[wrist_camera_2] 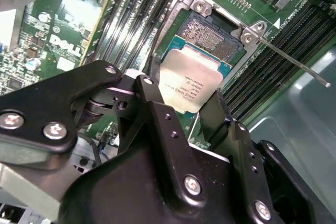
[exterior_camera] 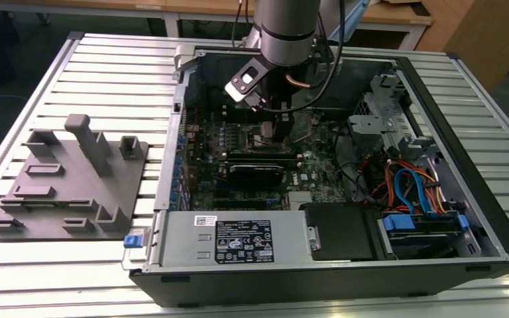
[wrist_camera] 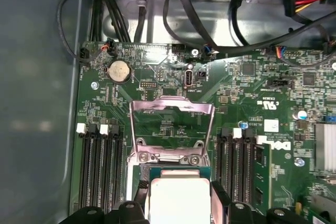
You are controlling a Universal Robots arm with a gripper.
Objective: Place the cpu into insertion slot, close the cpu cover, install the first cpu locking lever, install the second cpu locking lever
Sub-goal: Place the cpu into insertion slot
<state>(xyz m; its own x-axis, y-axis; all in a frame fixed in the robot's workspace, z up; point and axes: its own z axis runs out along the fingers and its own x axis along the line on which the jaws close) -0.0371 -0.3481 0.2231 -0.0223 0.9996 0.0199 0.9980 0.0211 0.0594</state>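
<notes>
The cpu, a pale silver square chip, sits between my gripper fingers, which are shut on its two edges. It hangs just over the open insertion slot, shifted so part of the slot's contact field still shows beyond it. In the first wrist view the cpu lies below the cpu cover, a grey metal frame swung up and open behind the slot. A thin locking lever sticks out from the slot's corner, unlatched. My arm reaches down into the computer case.
Black memory slots flank the slot on both sides. Cables hang across the case wall behind the board. A black card, the power supply and a drive cage crowd the case. A grey fixture plate lies on the table.
</notes>
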